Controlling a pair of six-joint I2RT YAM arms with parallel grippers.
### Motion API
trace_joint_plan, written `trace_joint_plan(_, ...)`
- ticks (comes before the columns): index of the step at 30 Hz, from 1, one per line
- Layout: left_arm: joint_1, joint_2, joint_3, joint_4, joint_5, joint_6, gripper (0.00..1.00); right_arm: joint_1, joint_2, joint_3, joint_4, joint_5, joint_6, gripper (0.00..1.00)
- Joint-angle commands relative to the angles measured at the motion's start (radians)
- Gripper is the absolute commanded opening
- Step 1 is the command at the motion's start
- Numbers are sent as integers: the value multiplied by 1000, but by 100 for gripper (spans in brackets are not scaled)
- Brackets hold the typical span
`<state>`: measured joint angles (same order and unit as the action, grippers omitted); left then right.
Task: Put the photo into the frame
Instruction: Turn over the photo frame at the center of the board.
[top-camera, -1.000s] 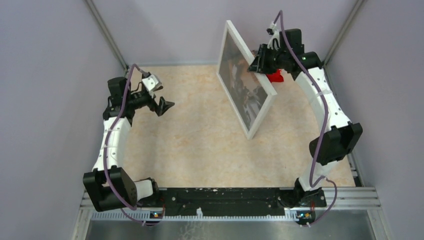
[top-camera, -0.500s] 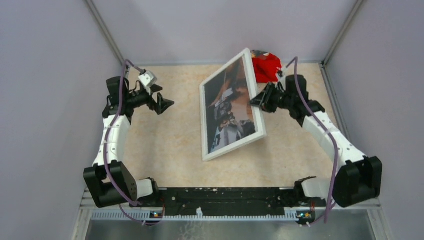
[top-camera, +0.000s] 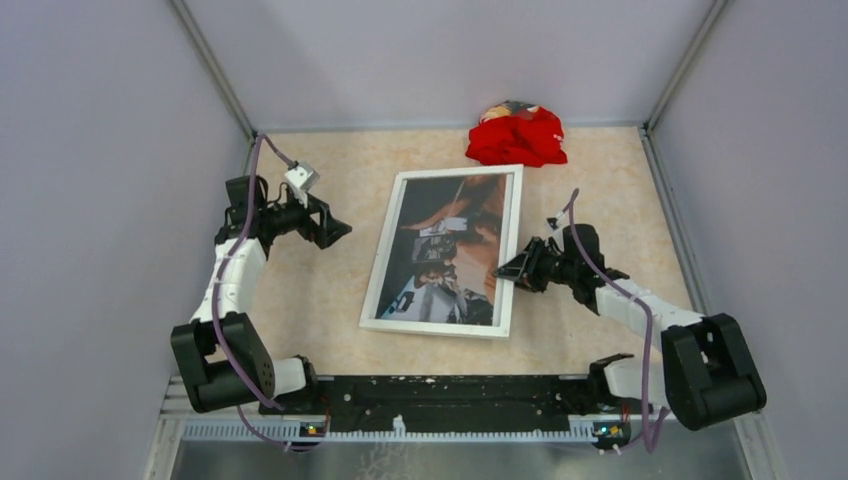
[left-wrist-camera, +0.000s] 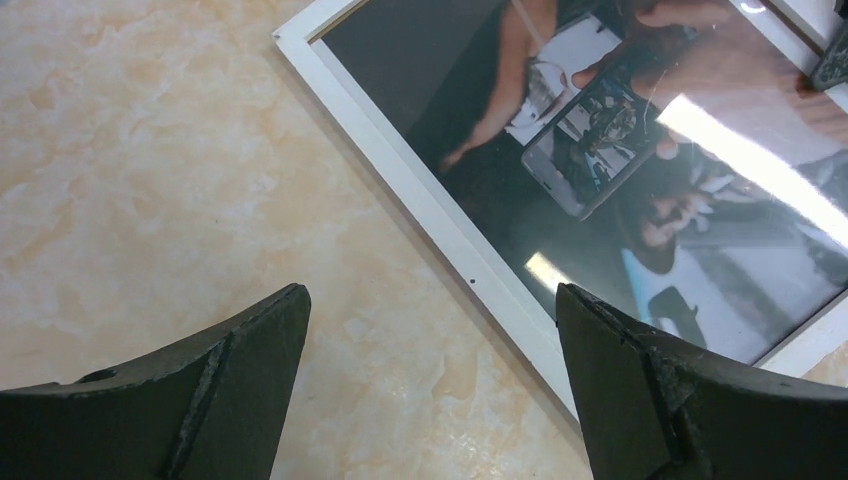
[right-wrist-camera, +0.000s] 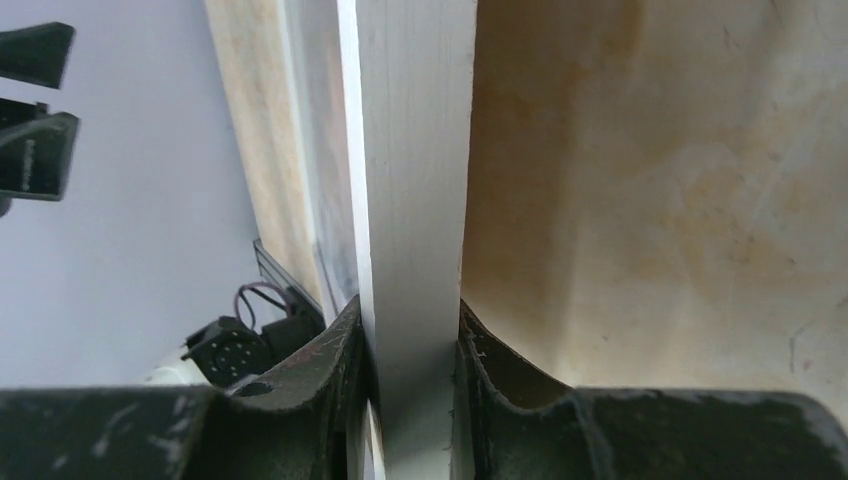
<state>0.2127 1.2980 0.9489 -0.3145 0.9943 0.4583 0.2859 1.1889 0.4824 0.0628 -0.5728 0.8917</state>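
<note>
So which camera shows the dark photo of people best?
The top camera: the large dark photo of people shows whole in its white rectangular frame. The left wrist view crops it, with glare. The right wrist view shows only the frame's edge.

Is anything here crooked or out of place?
The frame sits slightly askew on the table, its far end leaning right, with the right gripper clamped on its right rail. A crumpled red cloth at the far edge looks unrelated. The photo seems neatly seated; nothing looks damaged.

The black left tool (top-camera: 335, 222) and right tool (top-camera: 503, 270) are carried by white-linked, black-jointed arms (top-camera: 228, 285) strung with purple cables (top-camera: 647, 345).
</note>
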Motion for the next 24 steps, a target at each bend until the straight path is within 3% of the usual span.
trace_joint_plan(1,8,-35,-28,44,-7,5,99,14,69,-72,97,-11,-111,6)
trace_joint_plan(5,8,-27,-34,43,-10,1,99,38,137,-84,107,1,-129,14)
trace_joint_plan(9,8,-20,-44,42,-15,1,99,56,152,-56,46,60,-153,32)
trace_joint_plan(10,8,-19,-48,42,-17,10,99,58,153,-34,-2,91,-168,49)
trace_joint_plan(11,7,-17,-49,42,-25,12,99,59,153,-16,-43,117,-189,84)
trace_joint_plan(12,9,-15,-51,42,-33,11,99,59,150,5,-103,145,-208,97)
trace_joint_plan(19,14,-9,-58,62,-50,-2,99,59,79,167,-358,403,-320,99)
trace_joint_plan(24,15,32,-94,186,-99,-96,99,47,33,319,-450,679,-399,99)
